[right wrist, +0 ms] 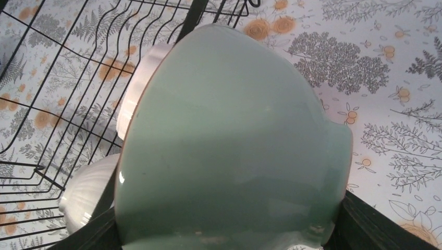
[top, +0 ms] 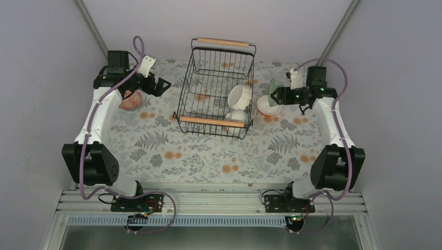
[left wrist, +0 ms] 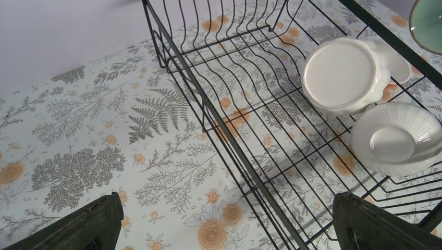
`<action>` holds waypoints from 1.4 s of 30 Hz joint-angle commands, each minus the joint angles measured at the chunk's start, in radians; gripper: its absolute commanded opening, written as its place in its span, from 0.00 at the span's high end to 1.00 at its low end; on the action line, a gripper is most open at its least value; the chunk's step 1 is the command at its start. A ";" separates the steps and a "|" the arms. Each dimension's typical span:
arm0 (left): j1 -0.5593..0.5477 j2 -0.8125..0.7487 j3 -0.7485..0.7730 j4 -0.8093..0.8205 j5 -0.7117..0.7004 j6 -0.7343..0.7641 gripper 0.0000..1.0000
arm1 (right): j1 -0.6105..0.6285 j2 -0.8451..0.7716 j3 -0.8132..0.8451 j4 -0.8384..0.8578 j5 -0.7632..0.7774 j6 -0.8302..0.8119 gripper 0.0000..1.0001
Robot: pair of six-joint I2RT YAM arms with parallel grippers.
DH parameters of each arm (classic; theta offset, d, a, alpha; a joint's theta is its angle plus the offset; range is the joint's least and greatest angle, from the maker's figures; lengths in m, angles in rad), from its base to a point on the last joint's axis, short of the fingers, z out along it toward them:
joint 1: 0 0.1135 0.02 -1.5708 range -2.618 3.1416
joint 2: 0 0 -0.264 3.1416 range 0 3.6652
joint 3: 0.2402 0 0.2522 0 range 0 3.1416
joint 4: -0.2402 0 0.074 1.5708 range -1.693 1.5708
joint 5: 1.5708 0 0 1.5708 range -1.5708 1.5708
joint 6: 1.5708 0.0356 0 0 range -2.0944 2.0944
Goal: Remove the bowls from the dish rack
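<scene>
R-wrist view is showing right gripper (right wrist: 234,232) clamping mint bowl (right wrist: 229,140); top view is placing it beside dish rack (top: 212,121) R edge. Left gripper (left wrist: 229,229) is gaping wide, empty.

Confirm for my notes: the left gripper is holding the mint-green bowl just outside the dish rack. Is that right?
Not quite: it is the right gripper that is holding the mint-green bowl just outside the dish rack, as the right wrist view shows.
</scene>
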 commanded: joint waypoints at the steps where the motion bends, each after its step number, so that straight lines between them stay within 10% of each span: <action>1: 0.005 -0.026 -0.007 0.013 0.027 -0.009 0.00 | -0.021 0.017 -0.035 0.115 -0.077 -0.037 0.72; 19: 0.007 -0.030 -0.017 0.014 0.033 -0.014 0.00 | -0.033 0.336 0.075 0.103 -0.218 -0.087 0.70; 30: 0.006 -0.016 -0.026 0.020 0.055 -0.020 0.00 | -0.041 0.333 0.100 0.056 -0.201 -0.106 0.45; 42: 0.006 -0.019 -0.033 0.024 0.077 -0.033 0.00 | -0.044 0.294 0.068 0.026 -0.168 -0.111 0.38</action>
